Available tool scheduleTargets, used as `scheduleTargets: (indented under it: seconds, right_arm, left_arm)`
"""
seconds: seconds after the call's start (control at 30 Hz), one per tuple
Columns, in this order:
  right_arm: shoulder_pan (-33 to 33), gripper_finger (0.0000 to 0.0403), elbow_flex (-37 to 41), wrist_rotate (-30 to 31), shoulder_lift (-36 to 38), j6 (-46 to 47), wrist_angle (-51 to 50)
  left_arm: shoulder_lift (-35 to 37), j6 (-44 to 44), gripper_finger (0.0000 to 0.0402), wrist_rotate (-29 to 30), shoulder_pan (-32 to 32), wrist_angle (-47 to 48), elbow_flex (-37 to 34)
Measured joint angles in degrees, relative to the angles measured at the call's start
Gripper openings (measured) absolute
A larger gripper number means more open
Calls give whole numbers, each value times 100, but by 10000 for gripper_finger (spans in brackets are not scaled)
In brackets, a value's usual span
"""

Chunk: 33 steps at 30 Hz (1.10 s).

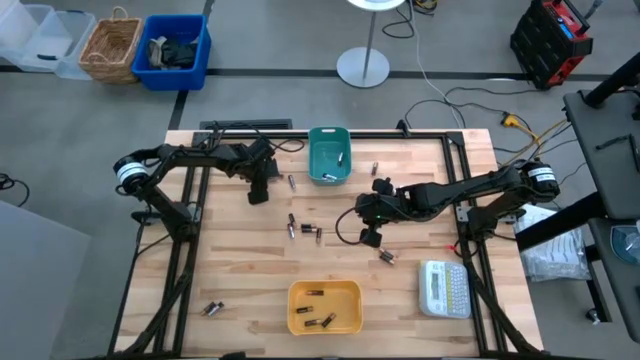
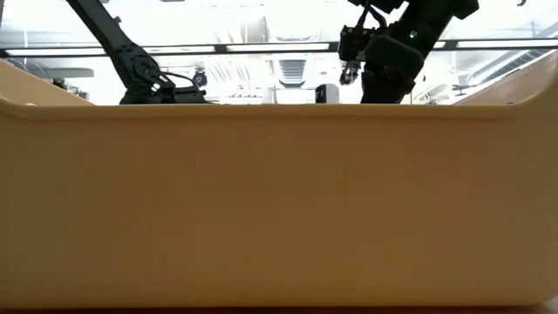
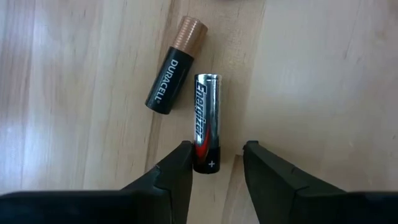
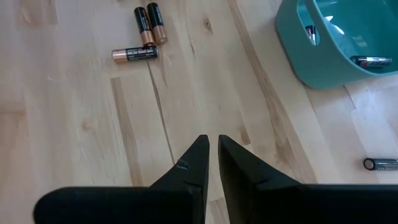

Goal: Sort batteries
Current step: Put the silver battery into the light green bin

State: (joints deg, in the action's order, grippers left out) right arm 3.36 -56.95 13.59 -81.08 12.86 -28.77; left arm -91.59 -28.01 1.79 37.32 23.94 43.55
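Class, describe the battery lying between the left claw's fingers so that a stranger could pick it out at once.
Start at the teal bin at the table's far edge, then look toward the left arm, where the open left claw hovers over two batteries. It is the silver Energizer battery, lying beside a black, copper-topped Duracell battery.

Pretty clearly a robotics lab or workshop, not anyone's home. You've got a wooden surface (image 1: 230,260) framed with black metal rails (image 1: 175,270) that the two arms bolt onto, sitting on a smooth grey floor (image 1: 60,250). Cables (image 1: 470,100) trail loose across the floor, there's a red and black tool case (image 1: 551,40) at the back, a white pedestal table, plus a blue storage bin (image 1: 178,50) and wicker basket (image 1: 110,48) parked along the edge.
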Motion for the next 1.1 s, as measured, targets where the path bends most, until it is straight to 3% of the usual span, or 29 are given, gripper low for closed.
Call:
scheduleTargets:
  seconds: [1.1]
  right_arm:
    - [0, 28, 0, 0, 0, -92, 83]
  left_arm:
    - [-3, 72, 118, 4, 0, 31, -7]
